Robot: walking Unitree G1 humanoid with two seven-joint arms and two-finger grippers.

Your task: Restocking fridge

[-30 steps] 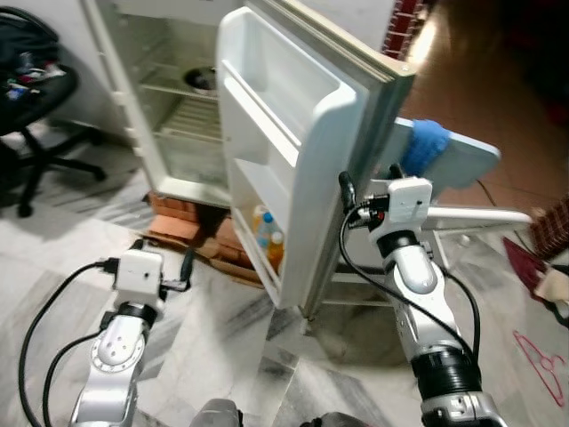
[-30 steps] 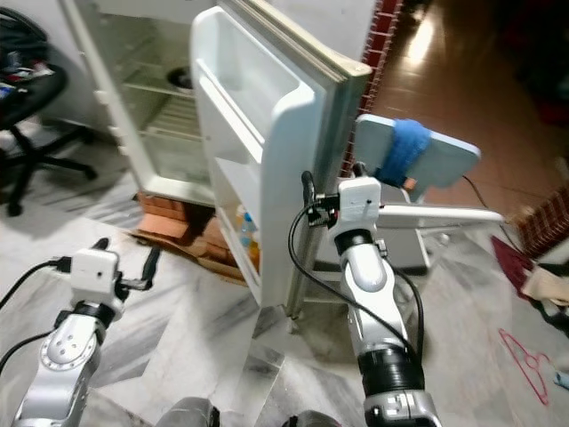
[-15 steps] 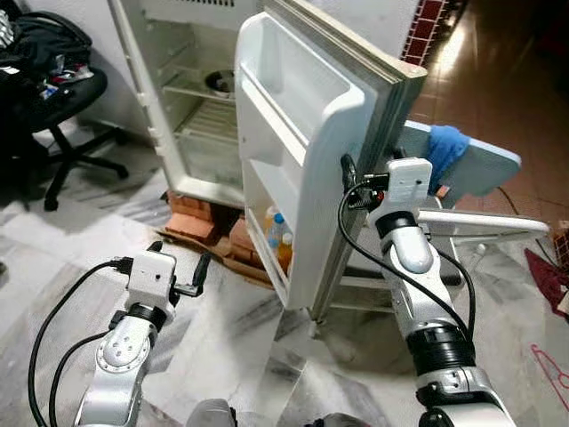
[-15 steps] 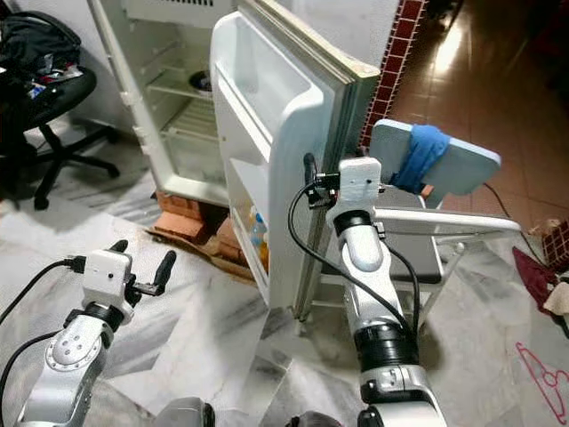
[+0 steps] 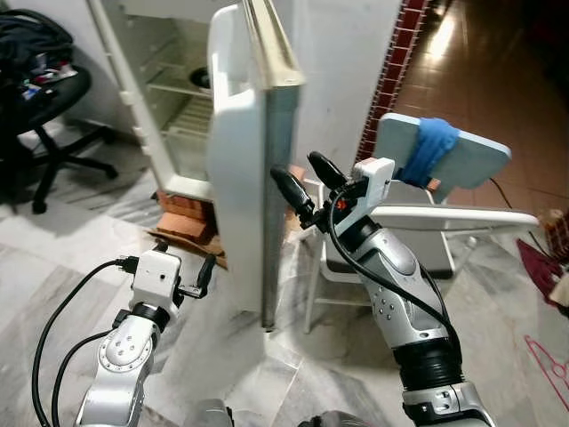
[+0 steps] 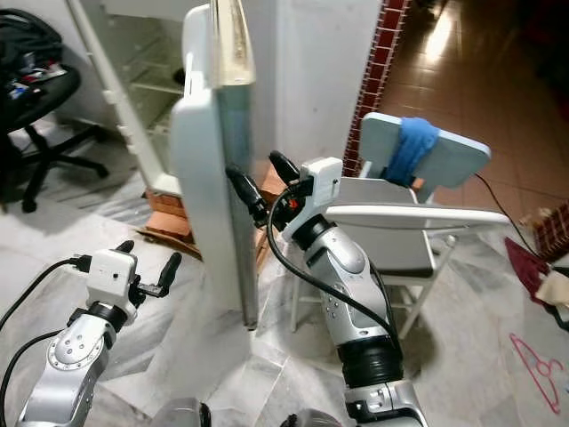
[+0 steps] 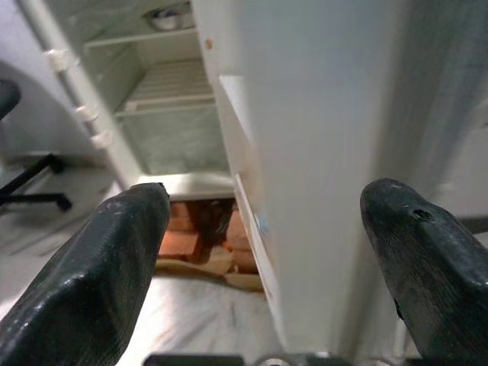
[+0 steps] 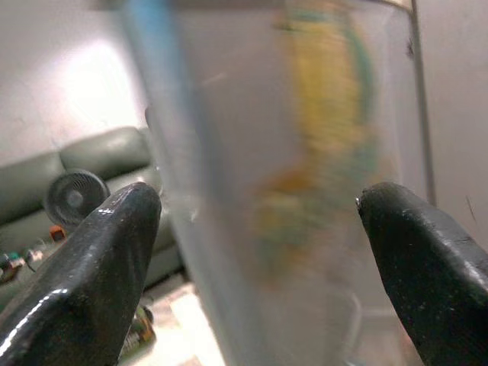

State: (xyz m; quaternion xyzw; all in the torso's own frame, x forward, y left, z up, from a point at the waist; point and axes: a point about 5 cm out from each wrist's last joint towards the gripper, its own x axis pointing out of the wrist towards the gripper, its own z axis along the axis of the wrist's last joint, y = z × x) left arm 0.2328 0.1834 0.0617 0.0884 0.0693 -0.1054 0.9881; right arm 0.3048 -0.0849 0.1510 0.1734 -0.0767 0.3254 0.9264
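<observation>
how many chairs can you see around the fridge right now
2. A black office chair stands on the robot's left of the open fridge. A white chair with a blue cloth over its back stands on the right, behind the fridge door. The door may hide others.

You stand on a grey-veined marble floor (image 5: 71, 231). At ten o'clock sits a black office chair (image 5: 40, 107); at two o'clock a white chair (image 5: 444, 213) carries a blue cloth (image 5: 428, 147). A red-tiled column (image 5: 396, 62) meets glossy brown flooring (image 5: 507, 80) beyond.
</observation>
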